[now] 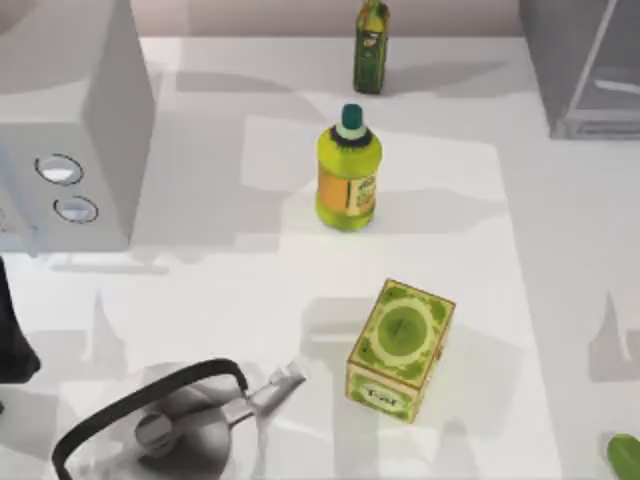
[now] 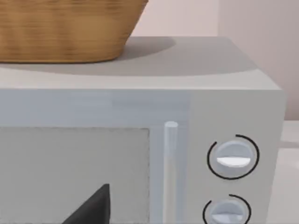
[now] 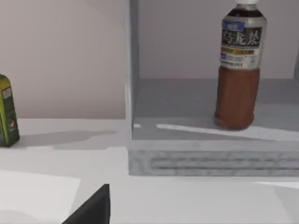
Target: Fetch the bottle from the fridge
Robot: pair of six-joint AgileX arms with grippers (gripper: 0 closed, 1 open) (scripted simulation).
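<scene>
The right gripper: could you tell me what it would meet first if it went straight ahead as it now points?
Probably the fridge: its open front faces the right wrist view, with the bottle standing upright inside towards one side. Depth is unclear, so whether it meets the fridge's front edge or the interior is uncertain.

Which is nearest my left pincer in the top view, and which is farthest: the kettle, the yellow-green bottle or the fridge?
Measured from the left pincer at the table's left edge:
1. Kettle, front left, close beside it.
2. Yellow-green bottle, mid-table.
3. Fridge, far right corner.
</scene>
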